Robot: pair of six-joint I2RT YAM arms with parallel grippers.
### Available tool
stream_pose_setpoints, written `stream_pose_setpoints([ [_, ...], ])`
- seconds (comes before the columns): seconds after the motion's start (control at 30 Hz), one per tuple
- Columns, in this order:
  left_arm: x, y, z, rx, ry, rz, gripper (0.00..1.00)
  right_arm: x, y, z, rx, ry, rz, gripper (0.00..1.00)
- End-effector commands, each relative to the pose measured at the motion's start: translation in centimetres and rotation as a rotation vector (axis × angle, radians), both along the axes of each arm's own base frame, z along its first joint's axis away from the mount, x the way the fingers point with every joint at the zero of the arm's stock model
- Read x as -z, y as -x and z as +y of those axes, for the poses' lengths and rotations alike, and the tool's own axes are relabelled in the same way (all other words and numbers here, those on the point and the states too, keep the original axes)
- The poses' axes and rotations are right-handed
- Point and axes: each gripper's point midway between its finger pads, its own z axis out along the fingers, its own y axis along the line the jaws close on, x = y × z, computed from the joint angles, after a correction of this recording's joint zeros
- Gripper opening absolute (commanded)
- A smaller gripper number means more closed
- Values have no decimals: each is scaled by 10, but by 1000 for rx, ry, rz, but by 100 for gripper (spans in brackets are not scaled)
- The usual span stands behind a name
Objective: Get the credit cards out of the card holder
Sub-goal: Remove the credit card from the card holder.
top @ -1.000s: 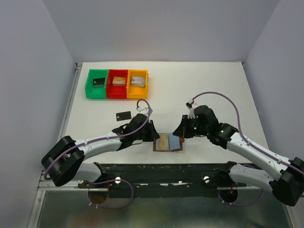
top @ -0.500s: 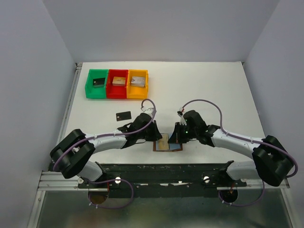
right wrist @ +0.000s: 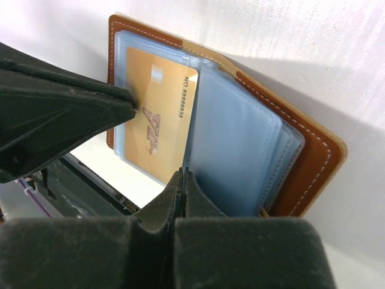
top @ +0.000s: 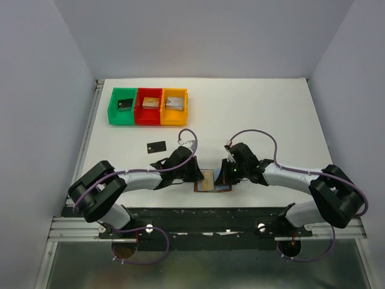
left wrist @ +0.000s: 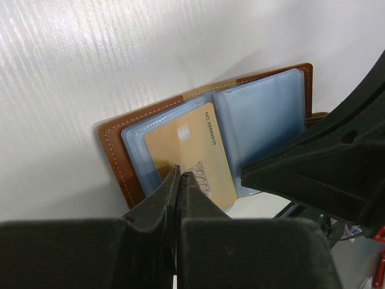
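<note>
White table's (top: 271,120) near edge: left gripper (left wrist: 179,174), now closer over the holder (left wrist: 114,150), has jaws together at the gold card (left wrist: 192,144). Right gripper's (right wrist: 182,174) jaws have closed together too.

The left hand (left wrist: 179,174) covers part of the gold card (left wrist: 187,144).

The left gripper (left wrist: 179,176) has its two dark fingers pressed together, their tips touching the near edge of a gold card (left wrist: 187,144). That card lies just beyond the fingertips on the open card holder (left wrist: 113,150), over its pale blue pockets (left wrist: 258,117). To the right of the fingers, the right gripper (left wrist: 325,162) reaches onto the pockets. The white table (left wrist: 90,60) stretches beyond.
</note>
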Motion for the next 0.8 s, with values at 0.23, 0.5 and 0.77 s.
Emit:
stream_pose_setpoints([
  [0.23,24,8,21,-41,-69,32,6,34,5,-21,51,102,33,0],
  [0.5,9,6,18,-30,-41,-6,6,18,2,-21,60,87,-3,0],
  [0.77,-24,-1,11,-19,3,-64,6,-34,-12,-21,57,69,-115,5],
])
